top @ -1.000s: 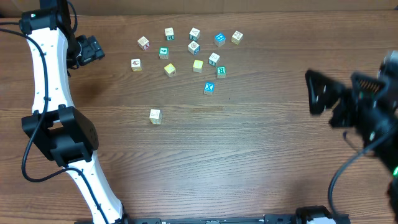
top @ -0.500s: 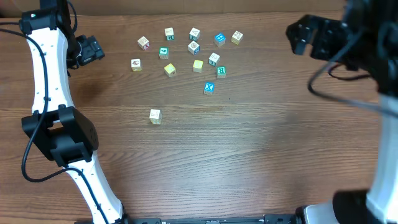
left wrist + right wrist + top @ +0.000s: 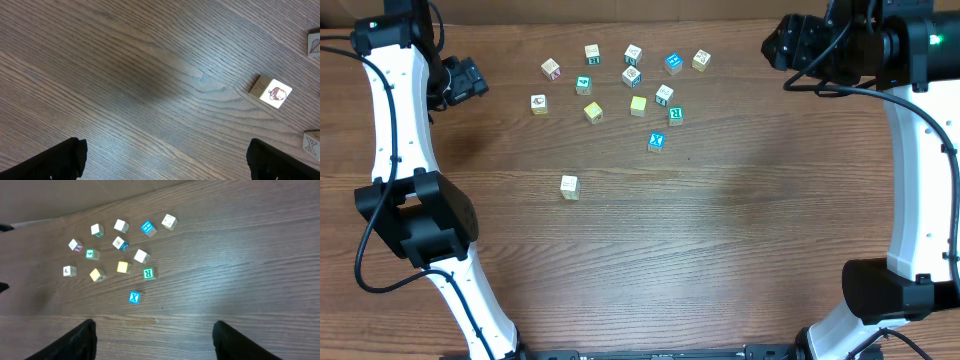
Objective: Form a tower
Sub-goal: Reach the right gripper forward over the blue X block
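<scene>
Several small wooden letter cubes lie singly at the table's back centre; no tower is in view. Among them are a blue X cube (image 3: 656, 141) (image 3: 134, 297), a teal R cube (image 3: 675, 115) (image 3: 148, 273) and a yellow cube (image 3: 593, 111). One cream cube (image 3: 569, 186) sits alone nearer the middle. My right gripper (image 3: 775, 42) (image 3: 155, 345) hovers open at the back right, high above the wood, with nothing between its fingers. My left gripper (image 3: 475, 78) (image 3: 165, 167) is open and empty at the back left, left of the cubes. A cream cube with a drawn face (image 3: 271, 92) lies ahead of it.
The wooden table (image 3: 720, 250) stretches bare toward the front. My left arm's white links (image 3: 400, 140) run along the left side, and the right arm's (image 3: 920, 170) along the right edge. A pale wall borders the table's far edge (image 3: 60, 200).
My right arm has swung from the right edge up to the table's back right corner, its gripper now facing the cubes. The left arm and all cubes are unmoved.
</scene>
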Motion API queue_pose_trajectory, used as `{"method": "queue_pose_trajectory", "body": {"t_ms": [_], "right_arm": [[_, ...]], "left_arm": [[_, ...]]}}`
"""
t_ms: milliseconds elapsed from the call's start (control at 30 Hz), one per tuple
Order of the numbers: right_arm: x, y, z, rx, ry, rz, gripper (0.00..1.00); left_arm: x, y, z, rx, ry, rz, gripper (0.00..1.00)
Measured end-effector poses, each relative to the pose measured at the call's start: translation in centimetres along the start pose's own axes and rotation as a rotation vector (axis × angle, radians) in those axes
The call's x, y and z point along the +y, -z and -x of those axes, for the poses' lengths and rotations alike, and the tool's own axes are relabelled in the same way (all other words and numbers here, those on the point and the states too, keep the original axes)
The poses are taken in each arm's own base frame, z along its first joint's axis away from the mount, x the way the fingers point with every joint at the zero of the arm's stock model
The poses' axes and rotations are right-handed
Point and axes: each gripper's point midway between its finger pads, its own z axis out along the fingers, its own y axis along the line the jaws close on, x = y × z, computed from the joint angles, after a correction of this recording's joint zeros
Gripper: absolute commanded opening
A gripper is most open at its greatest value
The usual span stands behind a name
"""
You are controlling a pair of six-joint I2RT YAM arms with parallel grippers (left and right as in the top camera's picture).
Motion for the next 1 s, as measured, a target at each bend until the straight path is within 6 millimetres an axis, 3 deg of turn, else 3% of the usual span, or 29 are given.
{"method": "queue_pose_trajectory", "body": {"t_ms": [200,467,867,1000], "right_arm": [[0.9,-0.9,-0.6,0.029,0.015,0.011,0.64],[1.3,-3.9,-2.0,0.124,0.015,0.002,0.64],[4.8,-13.3,-7.2,0.281,0.061,-0.075,0.65],[5.9,-15.6,-8.7,0.302,0.049,-0.091,0.65]], "left_arm": [[0.0,0.0,0.0,0.0,0.0,0.0,1.0],[0.0,0.0,0.0,0.0,0.0,0.0,1.0],[0.0,0.0,0.0,0.0,0.0,0.0,1.0],[0.0,0.0,0.0,0.0,0.0,0.0,1.0]]}}
